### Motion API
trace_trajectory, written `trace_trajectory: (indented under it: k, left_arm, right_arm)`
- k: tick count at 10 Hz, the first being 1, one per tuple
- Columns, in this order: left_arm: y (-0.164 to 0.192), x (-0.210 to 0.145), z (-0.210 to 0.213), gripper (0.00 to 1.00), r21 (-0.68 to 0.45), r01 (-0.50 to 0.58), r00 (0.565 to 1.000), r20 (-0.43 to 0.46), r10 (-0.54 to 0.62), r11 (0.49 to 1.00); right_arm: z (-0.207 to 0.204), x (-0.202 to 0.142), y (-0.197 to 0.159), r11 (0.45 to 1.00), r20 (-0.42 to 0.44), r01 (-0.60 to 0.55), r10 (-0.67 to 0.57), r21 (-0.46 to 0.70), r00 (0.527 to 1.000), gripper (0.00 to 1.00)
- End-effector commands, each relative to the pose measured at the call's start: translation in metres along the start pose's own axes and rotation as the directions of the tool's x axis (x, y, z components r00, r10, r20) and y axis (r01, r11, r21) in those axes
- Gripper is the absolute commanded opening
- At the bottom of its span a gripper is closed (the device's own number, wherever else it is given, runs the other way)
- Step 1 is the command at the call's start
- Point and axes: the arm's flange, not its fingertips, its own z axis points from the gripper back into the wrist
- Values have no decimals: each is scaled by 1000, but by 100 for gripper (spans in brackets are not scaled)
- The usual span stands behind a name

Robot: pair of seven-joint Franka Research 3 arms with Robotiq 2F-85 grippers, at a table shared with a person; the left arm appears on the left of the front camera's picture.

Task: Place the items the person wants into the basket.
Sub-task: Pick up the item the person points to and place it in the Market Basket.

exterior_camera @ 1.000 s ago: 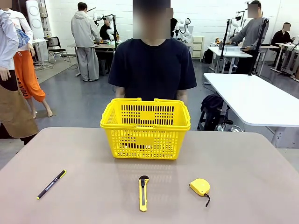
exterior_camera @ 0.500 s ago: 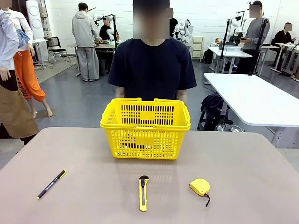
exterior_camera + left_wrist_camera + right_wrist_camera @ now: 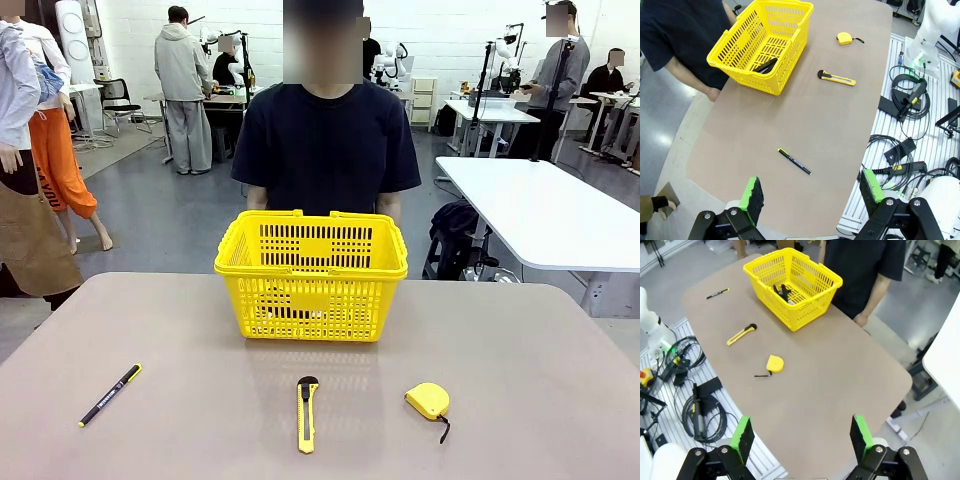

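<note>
The yellow basket [image 3: 310,305] stands mid-table in front of the person [image 3: 330,140] in the dark T-shirt. On its floor lie dark items, one shaped like the stapler [image 3: 765,65], also seen from the right wrist as dark items [image 3: 781,291]. The yellow tape measure [image 3: 428,400] rests on the table near the front right. High above the table's end, my left gripper [image 3: 811,190] hangs open and holds nothing. My right gripper [image 3: 802,435] is likewise open and empty, well above the opposite end, far from the tape measure [image 3: 774,363].
A yellow-and-black utility knife [image 3: 307,414] lies front centre, and a thin black pen [image 3: 110,394] front left. The person's hands hang behind the basket. Cables and boxes [image 3: 905,100] lie on the rail on my side of the table [image 3: 500,340].
</note>
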Motion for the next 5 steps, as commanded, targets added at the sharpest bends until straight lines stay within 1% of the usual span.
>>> trace_trajectory:
  k: [1, 5]
  left_arm:
    - [-1, 0, 0, 100, -4, 5, 1000, 7, -5, 1000]
    - [-1, 0, 0, 100, -4, 5, 1000, 7, -5, 1000]
  right_arm:
    - [3, -1, 3, 1000, -17, 4, -4, 4, 1000, 100]
    - [3, -1, 3, 1000, -17, 4, -4, 4, 1000, 100]
